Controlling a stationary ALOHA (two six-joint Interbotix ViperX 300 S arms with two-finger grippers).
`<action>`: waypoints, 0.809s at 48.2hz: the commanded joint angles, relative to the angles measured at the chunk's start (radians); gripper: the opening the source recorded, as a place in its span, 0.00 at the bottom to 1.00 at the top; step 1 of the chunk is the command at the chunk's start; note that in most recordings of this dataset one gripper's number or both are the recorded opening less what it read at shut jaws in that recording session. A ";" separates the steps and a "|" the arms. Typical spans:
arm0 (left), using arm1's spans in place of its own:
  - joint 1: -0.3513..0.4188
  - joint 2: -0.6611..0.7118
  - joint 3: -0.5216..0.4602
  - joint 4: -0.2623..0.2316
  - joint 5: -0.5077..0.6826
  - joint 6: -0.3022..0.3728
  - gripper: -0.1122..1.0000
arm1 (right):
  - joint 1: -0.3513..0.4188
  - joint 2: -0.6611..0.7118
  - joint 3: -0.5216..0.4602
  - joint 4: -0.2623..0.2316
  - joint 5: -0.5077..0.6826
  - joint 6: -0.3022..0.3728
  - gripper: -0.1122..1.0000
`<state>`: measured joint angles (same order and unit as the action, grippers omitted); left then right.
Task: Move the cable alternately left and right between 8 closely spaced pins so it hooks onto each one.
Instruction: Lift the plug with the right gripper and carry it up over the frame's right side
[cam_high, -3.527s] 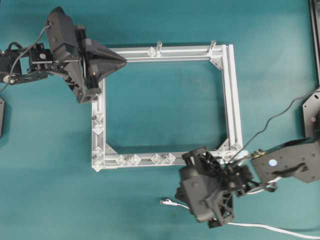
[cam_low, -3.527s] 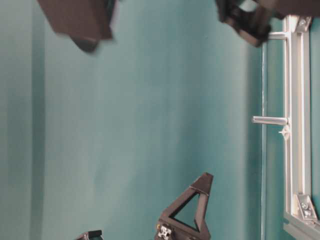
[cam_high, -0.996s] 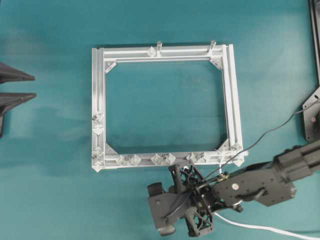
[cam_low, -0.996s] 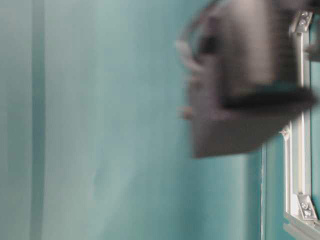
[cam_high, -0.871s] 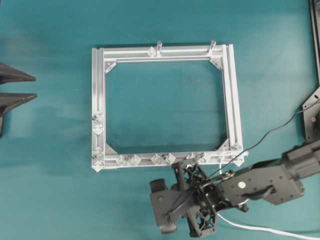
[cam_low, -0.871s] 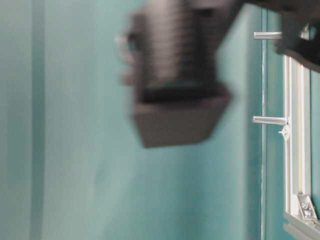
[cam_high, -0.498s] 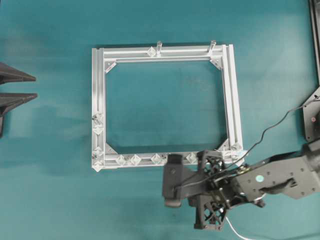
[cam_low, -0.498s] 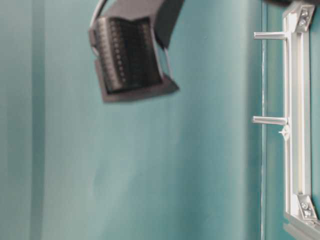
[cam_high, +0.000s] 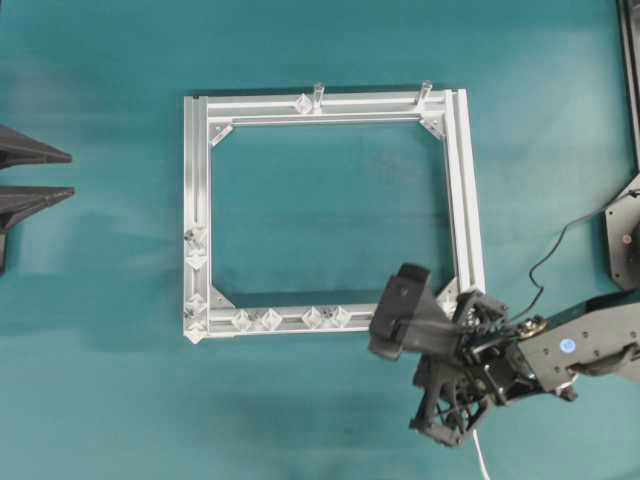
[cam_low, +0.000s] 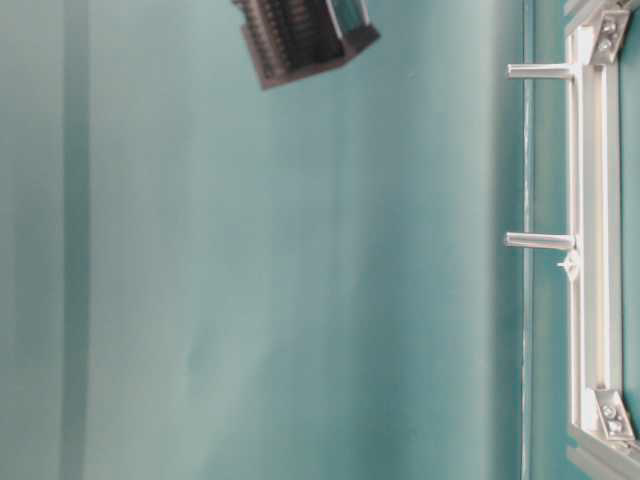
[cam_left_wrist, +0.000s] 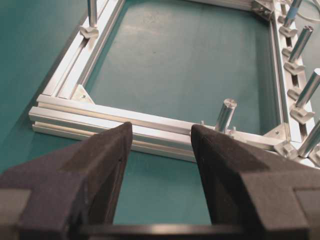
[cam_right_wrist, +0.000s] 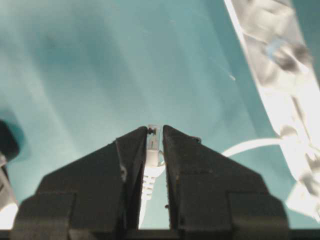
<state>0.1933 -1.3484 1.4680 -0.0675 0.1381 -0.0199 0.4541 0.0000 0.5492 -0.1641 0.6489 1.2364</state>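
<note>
Cable (cam_right_wrist: 151, 145) plug pinched between right claw (cam_right_wrist: 154, 131) tips, left claw (cam_left_wrist: 161, 134) spread.

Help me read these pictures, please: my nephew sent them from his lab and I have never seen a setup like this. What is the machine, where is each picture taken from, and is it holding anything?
It is a robot with two arms, each ending in a two-fingered gripper. One picture looks straight down on the teal table, one looks along it from the side (turned on its edge), and two come from cameras on the wrists.

On the table lies a rectangular aluminium frame. Round metal pins with small diamond-shaped pieces at their feet stand along its rails, two of them on the far rail.

The right gripper, near the frame's lower right corner from above, is closed on the plug end of a thin white cable; the cord curves off behind it. The left gripper is open and holds nothing, parked at the table's left edge, facing the frame.
</note>
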 joint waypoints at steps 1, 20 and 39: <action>0.003 0.011 -0.009 0.003 -0.011 -0.005 0.58 | 0.003 -0.035 -0.011 -0.049 0.038 0.063 0.21; 0.003 0.009 -0.009 0.003 -0.011 -0.005 0.58 | -0.028 -0.041 -0.015 -0.181 0.209 0.373 0.21; 0.003 0.009 -0.009 0.003 -0.011 -0.005 0.58 | -0.083 -0.041 -0.005 -0.179 0.213 0.423 0.21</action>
<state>0.1933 -1.3484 1.4680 -0.0675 0.1381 -0.0199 0.3758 -0.0138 0.5522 -0.3405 0.8621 1.6598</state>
